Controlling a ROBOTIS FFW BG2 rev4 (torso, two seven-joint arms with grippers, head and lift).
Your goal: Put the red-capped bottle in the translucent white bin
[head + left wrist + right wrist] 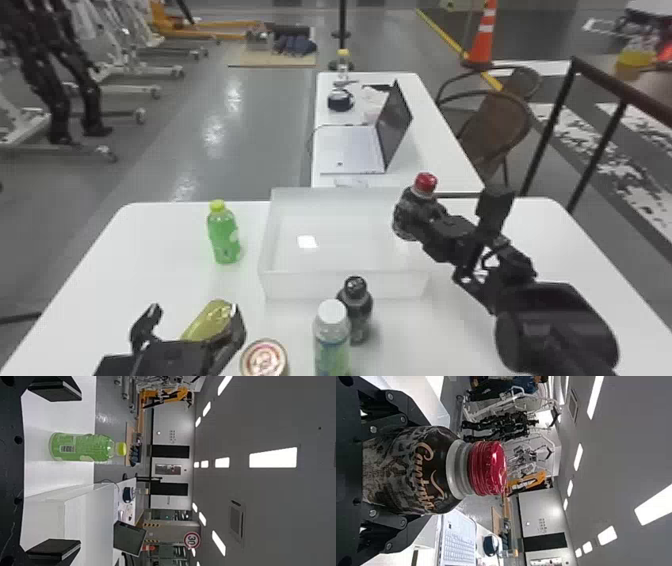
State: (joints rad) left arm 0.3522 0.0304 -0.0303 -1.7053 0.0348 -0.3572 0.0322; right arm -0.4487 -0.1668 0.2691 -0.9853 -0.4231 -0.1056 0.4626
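Placement of the red-capped bottle (406, 216) in the bin (345, 287). The step in hand is judged to be the transfer: the bottle has been picked up and awaits release. The right gripper (427, 471) is clasped around the bottle's body, with the red cap (488, 468) projecting clear of the fingers. The bottle is held roughly upright, cap uppermost, at the right side of the bin towards its far end; whether its base lies wholly inside the wall cannot be told, since the gripper hides part of the rim. The next move calls for a small shift left, if the base is not yet within the wall, then a lowering to the floor of the bin and a parting of the fingers. Too early a release could catch the base on the rim and tip the bottle. The bin is open at the top; on its floor lies a bright patch (307, 242), probably glare. Outside it, a green bottle (224, 237) stands to the left, a dark bottle (356, 312) and a white-capped bottle (332, 340) on the near side, with a can (264, 359) to their left. The left gripper (196, 320) is at the near left, fingers spread and grasping nothing, beside a yellow object (210, 317).
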